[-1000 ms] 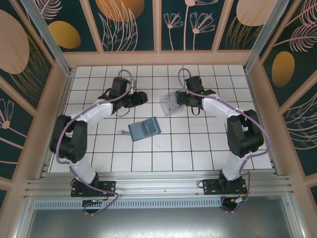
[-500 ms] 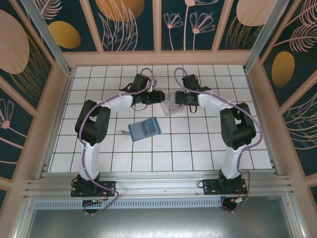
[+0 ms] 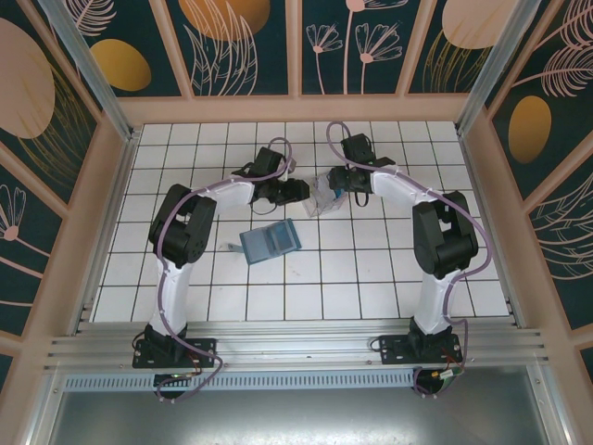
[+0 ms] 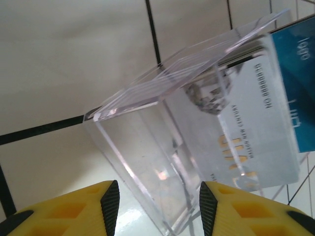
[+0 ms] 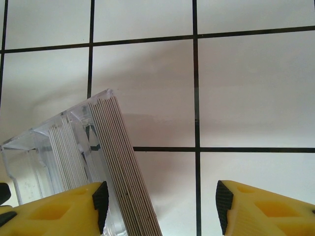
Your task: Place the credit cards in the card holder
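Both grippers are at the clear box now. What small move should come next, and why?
Probably close the left gripper on the clear box to steady it. Its lower corner sits between the open jaws, while the credit cards stand on edge between the open jaws of the right gripper, ready for pulling out.

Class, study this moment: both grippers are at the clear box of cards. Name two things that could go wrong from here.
1. The clear box looks tilted, with the left gripper and right gripper both close; a push from either could tip it and spill the credit cards.
2. The cards sit packed tightly, so a pinch may lift several at once or none.
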You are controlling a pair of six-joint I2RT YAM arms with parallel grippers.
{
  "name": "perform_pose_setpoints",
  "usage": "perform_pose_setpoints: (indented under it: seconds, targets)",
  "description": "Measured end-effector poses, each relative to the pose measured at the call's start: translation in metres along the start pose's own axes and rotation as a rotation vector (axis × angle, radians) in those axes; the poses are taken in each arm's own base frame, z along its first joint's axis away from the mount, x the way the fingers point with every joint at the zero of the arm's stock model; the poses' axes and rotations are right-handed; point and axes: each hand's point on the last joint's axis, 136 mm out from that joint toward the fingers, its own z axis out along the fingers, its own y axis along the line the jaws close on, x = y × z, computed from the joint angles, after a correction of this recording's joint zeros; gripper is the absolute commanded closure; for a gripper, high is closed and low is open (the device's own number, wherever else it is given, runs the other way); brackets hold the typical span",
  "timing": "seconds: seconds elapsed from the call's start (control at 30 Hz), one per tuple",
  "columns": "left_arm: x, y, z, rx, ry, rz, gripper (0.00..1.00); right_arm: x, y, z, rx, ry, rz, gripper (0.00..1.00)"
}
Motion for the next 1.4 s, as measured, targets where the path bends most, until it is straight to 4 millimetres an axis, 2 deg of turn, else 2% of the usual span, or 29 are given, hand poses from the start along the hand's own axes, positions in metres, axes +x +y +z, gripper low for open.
perform_pose_setpoints:
  seconds: [0.57, 1.2, 1.4]
  targets:
    - [-0.002, 0.0, 0.009, 0.026, -0.004, 0.007, 0.51, 0.008, 0.0, 0.009, -0.01, 0.031, 0.0, 0.38]
    - [-0.013, -0.007, 0.0, 0.03, -0.047, -0.023, 0.49, 0.009, -0.001, 0.01, -0.009, 0.033, 0.001, 0.39]
    - [-0.012, -0.003, 0.009, 0.031, -0.044, -0.034, 0.49, 0.009, -0.001, 0.01, -0.009, 0.034, 0.001, 0.39]
